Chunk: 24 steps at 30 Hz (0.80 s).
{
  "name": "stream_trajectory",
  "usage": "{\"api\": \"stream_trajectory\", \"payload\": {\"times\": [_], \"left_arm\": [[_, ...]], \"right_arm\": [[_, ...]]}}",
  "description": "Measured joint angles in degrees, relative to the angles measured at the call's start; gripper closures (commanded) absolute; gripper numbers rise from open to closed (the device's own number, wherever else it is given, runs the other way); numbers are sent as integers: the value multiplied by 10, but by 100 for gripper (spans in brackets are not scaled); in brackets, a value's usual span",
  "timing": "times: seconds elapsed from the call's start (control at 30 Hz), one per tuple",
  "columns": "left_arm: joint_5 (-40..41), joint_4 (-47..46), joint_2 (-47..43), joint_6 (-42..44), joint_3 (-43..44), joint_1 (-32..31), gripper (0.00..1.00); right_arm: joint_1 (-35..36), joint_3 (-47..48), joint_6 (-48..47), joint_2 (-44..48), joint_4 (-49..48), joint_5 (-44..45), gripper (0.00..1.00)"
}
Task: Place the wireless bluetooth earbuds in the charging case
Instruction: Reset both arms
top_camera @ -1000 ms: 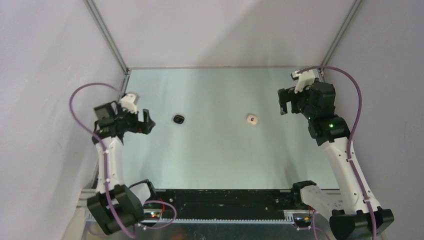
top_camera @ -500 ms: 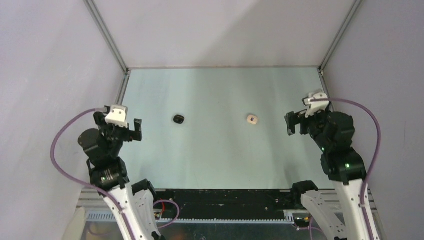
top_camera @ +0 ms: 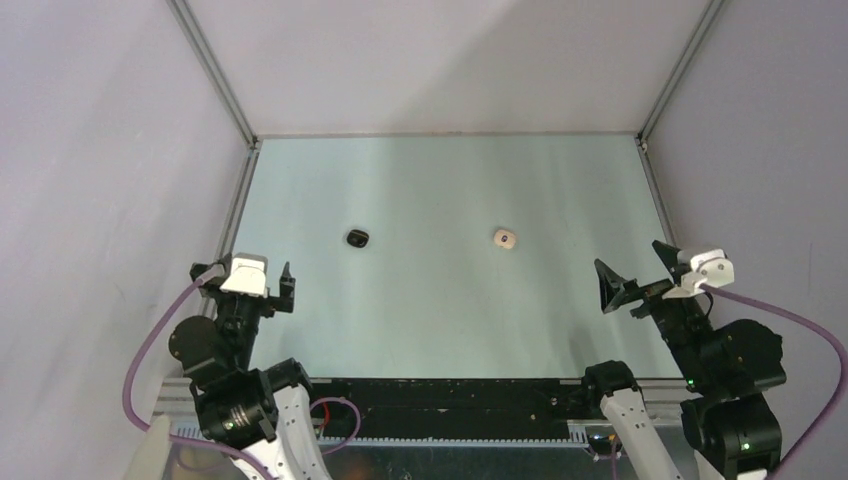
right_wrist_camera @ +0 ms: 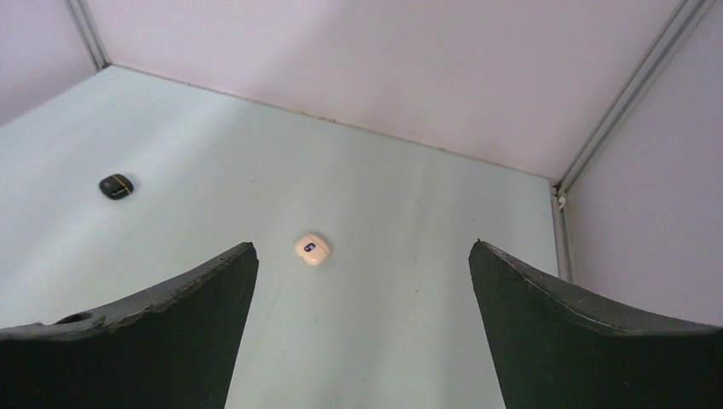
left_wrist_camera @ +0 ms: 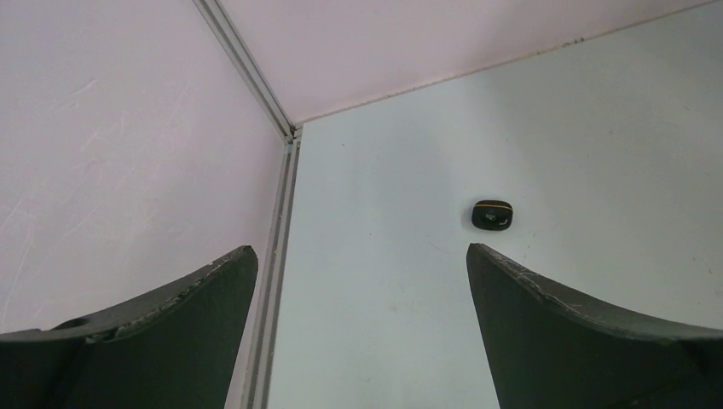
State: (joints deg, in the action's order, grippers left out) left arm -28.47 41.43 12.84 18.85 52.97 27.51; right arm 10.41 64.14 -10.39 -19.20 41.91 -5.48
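Pale green table (top_camera: pixel 450 330), enclosed on three sides by lilac walls (top_camera: pixel 440 60), with aluminium frame posts (top_camera: pixel 212 72) at the rear corners. The black charging case (top_camera: pixel 358 238) lies left of centre. The off-white charging case (top_camera: pixel 505 239) lies well to its right, level with it, and bare surface surrounds both. The left gripper (left_wrist_camera: pixel 360 251), nearer than the black case and to its left, has its jaws wide apart and holds nothing. The right gripper (right_wrist_camera: pixel 362 246), far to that case's right, is likewise.
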Motion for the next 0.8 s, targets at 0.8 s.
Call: {"api": "stream_trajectory", "payload": {"times": [0.8], "left_arm": [[-37, 25, -8, 8, -97, 0, 1]], "right_arm": [[2, -145, 13, 28, -15, 13, 1]]}}
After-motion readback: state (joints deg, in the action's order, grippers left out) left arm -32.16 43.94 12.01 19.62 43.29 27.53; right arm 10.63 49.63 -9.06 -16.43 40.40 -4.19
